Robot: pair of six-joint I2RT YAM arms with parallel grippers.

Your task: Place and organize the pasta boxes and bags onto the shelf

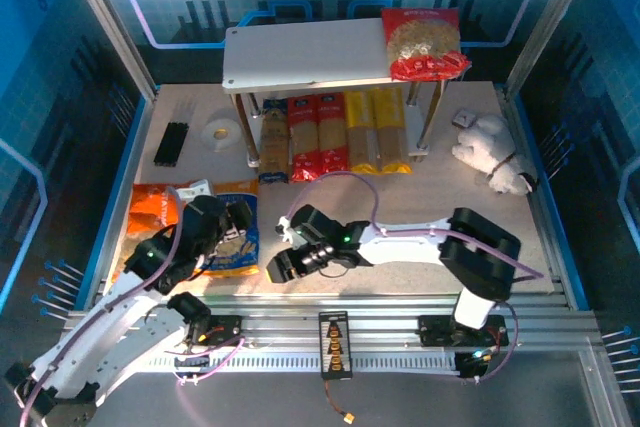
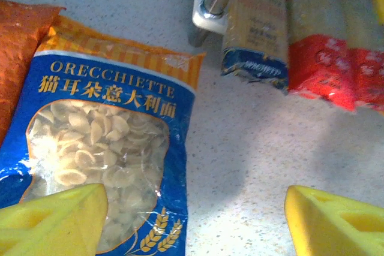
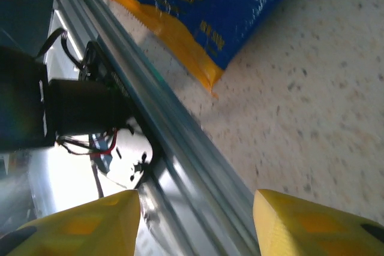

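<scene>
Glossy blue film on the blue bag (image 2: pixel 102 148), pillow-shaped, clear window packed with little shell-like pasta, lying flat on the speckled pale table (image 2: pixel 252 166). Tucked against its left side, crinkly orange bag (image 2: pixel 18 46). Over to the shelf (image 1: pixel 300 57): flat white boards on slim shiny metal legs. Up on the top board, at its right end, red bag (image 1: pixel 424 44). Underneath, side by side on the lower tier, five long narrow pasta boxes (image 1: pixel 331 135): one blue-and-tan, two red, two yellow. Now the left gripper (image 2: pixel 192 226): yellow wedge fingers (image 2: pixel 54 220) spread wide, gripping nothing, hovering well up, one finger over the blue bag's window, the other over bare table. Right gripper (image 3: pixel 198 220): yellow fingers parted too, empty, hanging above the grey metal rail (image 3: pixel 180 142) at the table's near edge, just by the blue bag's corner
</scene>
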